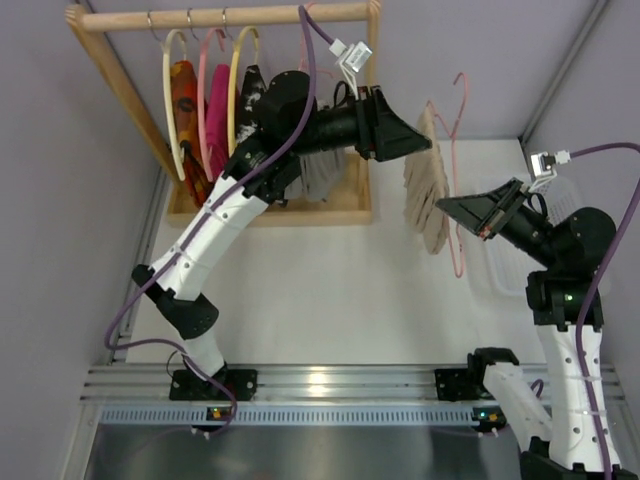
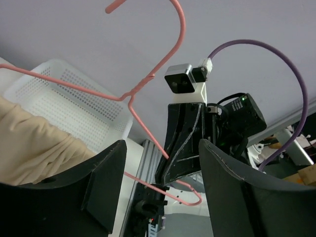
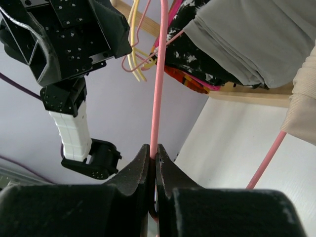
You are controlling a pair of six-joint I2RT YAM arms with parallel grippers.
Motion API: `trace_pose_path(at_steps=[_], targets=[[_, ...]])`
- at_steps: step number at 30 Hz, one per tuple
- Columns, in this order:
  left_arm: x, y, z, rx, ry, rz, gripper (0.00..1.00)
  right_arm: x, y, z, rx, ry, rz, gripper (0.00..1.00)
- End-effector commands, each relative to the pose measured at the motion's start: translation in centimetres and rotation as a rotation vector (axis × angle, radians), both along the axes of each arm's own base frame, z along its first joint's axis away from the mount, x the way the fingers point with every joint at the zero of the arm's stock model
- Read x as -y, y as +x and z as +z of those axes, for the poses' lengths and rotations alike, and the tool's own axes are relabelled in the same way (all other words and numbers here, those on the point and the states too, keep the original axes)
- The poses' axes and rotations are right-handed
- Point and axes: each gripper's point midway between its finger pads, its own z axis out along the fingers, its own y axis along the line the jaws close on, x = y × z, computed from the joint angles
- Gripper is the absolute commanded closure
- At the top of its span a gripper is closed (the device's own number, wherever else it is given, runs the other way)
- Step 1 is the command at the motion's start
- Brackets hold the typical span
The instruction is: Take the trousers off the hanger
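**Beige trousers held aloft on a pink hanger between the two arms**

The aluminium rail (image 1: 330,385) carrying both arm bases runs along the near edge of the white table (image 1: 330,300). At the far left stands a wooden rack (image 1: 270,15). Its bar is hung with cream and pink hoop hangers (image 1: 168,100) bearing orange, pink and black-and-white garments, with grey trousers (image 3: 256,39) at its right end. A white perforated basket (image 2: 74,98) sits by the table's right edge, just beside the right arm; its contents cannot be told.

The trousers (image 1: 428,180) hang in soft pleats from the hanger (image 3: 158,74). They are up in the air right of centre, between rack and basket, with bare table below and towards the rail.

The right gripper (image 3: 153,150) has its fingers pressed together on the hanger's thin wire. The left gripper (image 2: 163,145) reaches across from the rack side to the top of the trousers. It is spread wide and grasps nothing; the beige fabric lies just outside one of its fingers (image 2: 106,182).
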Motion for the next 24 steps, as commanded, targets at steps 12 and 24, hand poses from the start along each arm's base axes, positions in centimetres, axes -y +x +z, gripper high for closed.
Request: trace_pose_path(at_steps=[12,24], targets=[[6.5,0.4,-3.0,-0.260,-0.063,0.016,0.40,0.4,-0.7,4.9,0.240,0.079,-0.032,1.00],[7.8,0.3,-1.3,-0.281,-0.148,-0.052,0.53,-0.5,-0.5,3.3,0.227,0.073,0.002,1.00]])
